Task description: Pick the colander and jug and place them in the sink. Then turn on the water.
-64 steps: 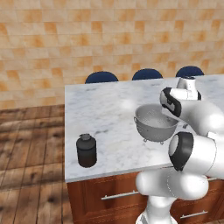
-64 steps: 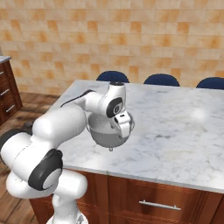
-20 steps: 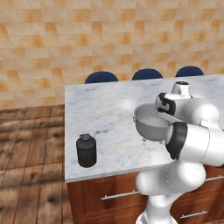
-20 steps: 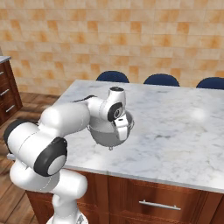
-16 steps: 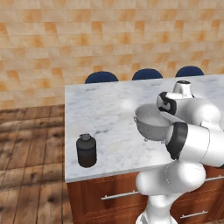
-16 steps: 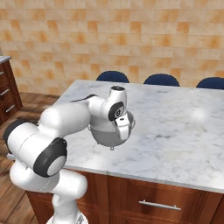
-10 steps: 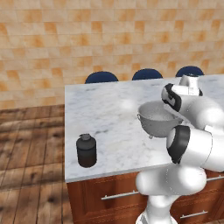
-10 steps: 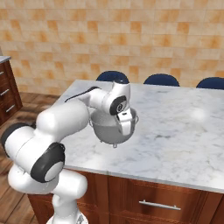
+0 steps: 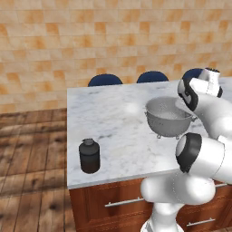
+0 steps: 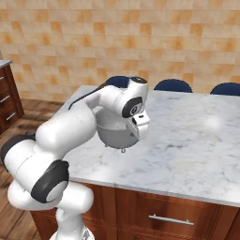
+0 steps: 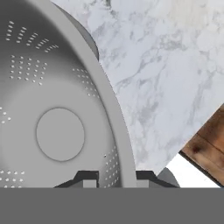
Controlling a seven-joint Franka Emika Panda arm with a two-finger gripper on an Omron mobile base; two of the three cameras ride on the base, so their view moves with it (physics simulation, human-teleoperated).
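The colander [image 9: 168, 116] is hanging just above the marble counter [image 9: 113, 131] near its left side, its small feet showing clear of the stone in the right base view [image 10: 116, 132], and its rolled rim is running straight between the two dark finger tips of the gripper [image 11: 116, 177] in the hand view, one tip inside the perforated bowl [image 11: 57, 122] and one outside. The gripper is clamping down on that rim, jaws drawn as tight as the metal lets them. Compared with a second ago, the bowl is hanging slightly higher and a little further to the right, still held above the counter. The jug [image 9: 89, 155] is standing upright near the counter's front left edge, well apart from the colander, and it is staying where it was. The white arm is rising from the base, bending sharply at its dark elbow joint, and reaching over so that the hand is coming down onto the colander's rim from above.
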